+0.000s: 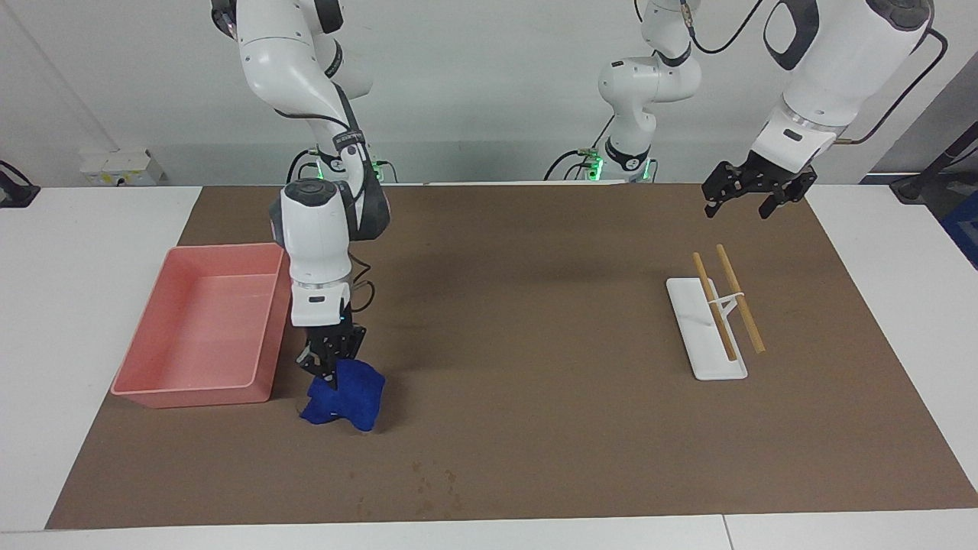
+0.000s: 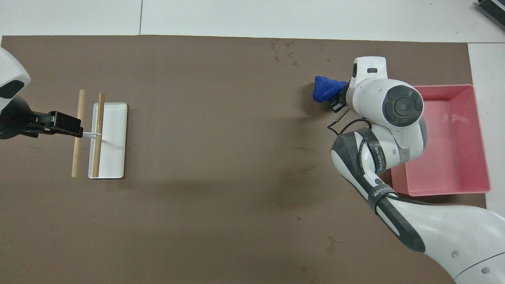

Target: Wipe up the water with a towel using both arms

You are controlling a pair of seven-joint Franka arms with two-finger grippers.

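The small royal-blue towel (image 1: pixel 341 401) (image 2: pixel 325 88) hangs bunched from my right gripper (image 1: pixel 328 368) (image 2: pixel 338 101), which is shut on its upper corner. The cloth's lower part seems to touch the brown mat beside the pink tray's corner. Water shows as small dark droplets (image 1: pixel 432 481) (image 2: pixel 287 50) on the mat, farther from the robots than the towel and apart from it. In the overhead view the wrist hides most of the right gripper. My left gripper (image 1: pixel 749 196) (image 2: pixel 63 123) waits open and raised, holding nothing, above the mat by the stick holder.
A pink tray (image 1: pixel 191 393) (image 2: pixel 438 192) stands at the right arm's end of the table, next to the right arm. A white holder (image 1: pixel 707 336) (image 2: pixel 114 138) with two wooden sticks (image 1: pixel 737 298) lies toward the left arm's end. The mat's edge runs just past the droplets.
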